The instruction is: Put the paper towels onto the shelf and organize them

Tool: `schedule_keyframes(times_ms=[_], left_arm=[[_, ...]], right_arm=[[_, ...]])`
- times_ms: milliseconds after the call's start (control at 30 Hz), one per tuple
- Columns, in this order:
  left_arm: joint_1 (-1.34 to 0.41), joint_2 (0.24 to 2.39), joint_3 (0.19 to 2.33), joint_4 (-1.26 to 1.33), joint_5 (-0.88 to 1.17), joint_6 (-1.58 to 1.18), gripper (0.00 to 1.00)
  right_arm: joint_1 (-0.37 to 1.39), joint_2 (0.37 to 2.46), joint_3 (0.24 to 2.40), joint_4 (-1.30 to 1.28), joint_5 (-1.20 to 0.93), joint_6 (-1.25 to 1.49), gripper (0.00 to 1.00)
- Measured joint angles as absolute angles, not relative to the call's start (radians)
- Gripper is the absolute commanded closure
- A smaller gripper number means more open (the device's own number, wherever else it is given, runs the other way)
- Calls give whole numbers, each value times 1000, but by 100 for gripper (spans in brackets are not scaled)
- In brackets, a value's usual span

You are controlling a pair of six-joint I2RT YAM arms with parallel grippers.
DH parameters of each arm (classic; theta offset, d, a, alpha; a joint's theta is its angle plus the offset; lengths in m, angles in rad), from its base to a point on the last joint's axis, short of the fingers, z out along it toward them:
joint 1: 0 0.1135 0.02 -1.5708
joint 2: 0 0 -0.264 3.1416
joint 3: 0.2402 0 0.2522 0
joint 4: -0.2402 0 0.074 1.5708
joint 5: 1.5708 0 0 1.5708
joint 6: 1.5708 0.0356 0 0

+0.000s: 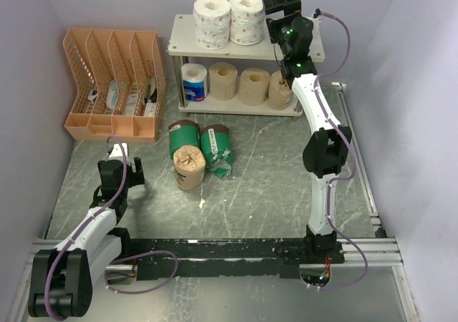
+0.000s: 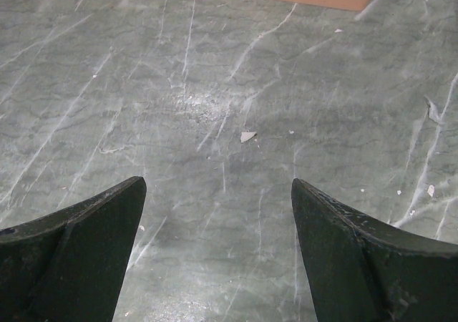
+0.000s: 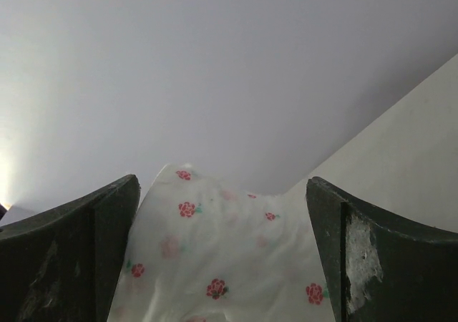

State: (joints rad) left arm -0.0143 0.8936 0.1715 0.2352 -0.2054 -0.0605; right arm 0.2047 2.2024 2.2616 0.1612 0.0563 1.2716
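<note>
The white rose-printed paper towel roll (image 1: 247,18) stood upright on the top board of the off-white two-tier shelf (image 1: 215,51), upper centre of frame, immediately frame-left of the right gripper (image 1: 266,11), whose fingers spread wide either side of it.

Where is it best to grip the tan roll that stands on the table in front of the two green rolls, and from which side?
Grip the tan roll across its curved wall, coming down from above. It seems to stand on end, hole upward, so the wall is reachable. Close on its left and right sides: the green rolls lie close behind it.
</note>
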Motion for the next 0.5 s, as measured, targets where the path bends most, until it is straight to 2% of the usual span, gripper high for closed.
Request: schedule_keyframes(times_ms=[500], left_arm=[[-17, 889, 171, 236, -208, -62, 6]], right_arm=[[266, 2239, 2288, 210, 60, 1291, 0]])
